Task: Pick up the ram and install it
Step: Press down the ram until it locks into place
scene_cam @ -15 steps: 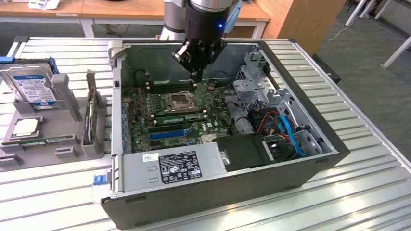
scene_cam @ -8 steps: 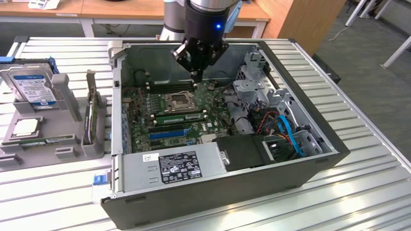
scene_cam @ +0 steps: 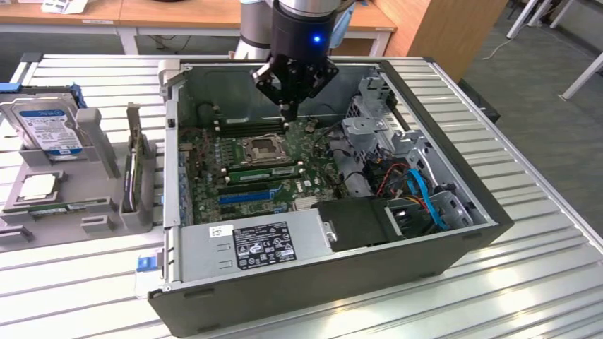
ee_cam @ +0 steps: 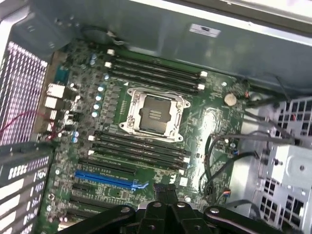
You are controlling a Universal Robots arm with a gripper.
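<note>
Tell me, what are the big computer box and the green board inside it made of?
The grey open computer case looks like painted sheet metal: thin, flat, folded walls with a dull sheen. The green motherboard looks like glossy circuit-board laminate, probably fibreglass, dotted with soldered parts. The black memory slots look like plastic.

Lighting: bright, even, overhead; glare on the ribbed silver metal table. Wrist view soft, slightly blurred throughout.
</note>
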